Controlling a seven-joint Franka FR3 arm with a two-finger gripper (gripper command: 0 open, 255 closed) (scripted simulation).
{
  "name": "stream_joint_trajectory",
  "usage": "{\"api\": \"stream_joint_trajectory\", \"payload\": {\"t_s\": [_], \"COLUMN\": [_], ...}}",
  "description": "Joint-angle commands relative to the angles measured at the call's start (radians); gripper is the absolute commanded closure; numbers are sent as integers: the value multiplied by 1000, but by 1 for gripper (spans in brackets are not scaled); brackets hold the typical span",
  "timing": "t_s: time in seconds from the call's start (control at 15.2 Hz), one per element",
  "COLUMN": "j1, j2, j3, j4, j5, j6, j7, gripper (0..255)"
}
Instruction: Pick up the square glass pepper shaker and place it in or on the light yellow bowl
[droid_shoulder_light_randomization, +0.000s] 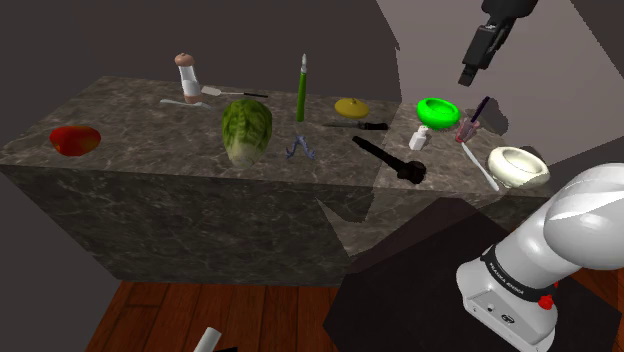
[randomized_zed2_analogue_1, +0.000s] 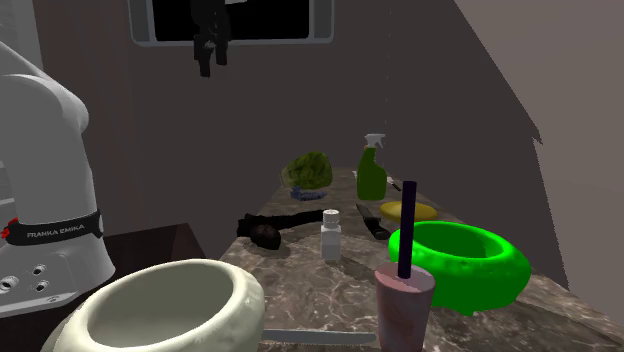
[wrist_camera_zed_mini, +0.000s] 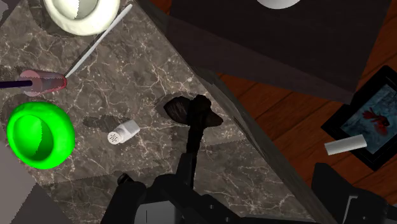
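Sitting nearest stand, at countertop's (droid_shoulder_light_randomization: 150, 130) near end: pale yellow bowl (droid_shoulder_light_randomization: 503, 160), thin white utensil (droid_shoulder_light_randomization: 480, 166) lying just beside it. Pink cup (droid_shoulder_light_randomization: 466, 128) with dark straw standing next, just beside bright green bowl (droid_shoulder_light_randomization: 437, 108) along back edge. Pepper shaker (droid_shoulder_light_randomization: 419, 138) (drawn white, perforated cap) standing upright and free near green bowl, apart from yellow bowl. Black utensil (droid_shoulder_light_randomization: 385, 158) lying just beyond, toward front edge. Gripper (droid_shoulder_light_randomization: 467, 78) hanging high above, fingers standing apart, holding nothing. Lettuce (droid_shoulder_light_randomization: 246, 130), green spray bottle (randomized_zed2_analogue_1: 372, 172) resting farther along.
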Motion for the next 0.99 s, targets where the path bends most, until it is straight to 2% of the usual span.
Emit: {"api": "stream_joint_trajectory", "payload": {"t_s": [0.0,0.46,0.92], "j1": [0,-41,-78], "j2": [0,92,257], "j3": [0,-120,-239], "j4": [0,-97,-129], "j5": [0,-60,-100], "j6": [0,202,410], "j7": [0,-97,-195], "gripper": [0,0,0]}}
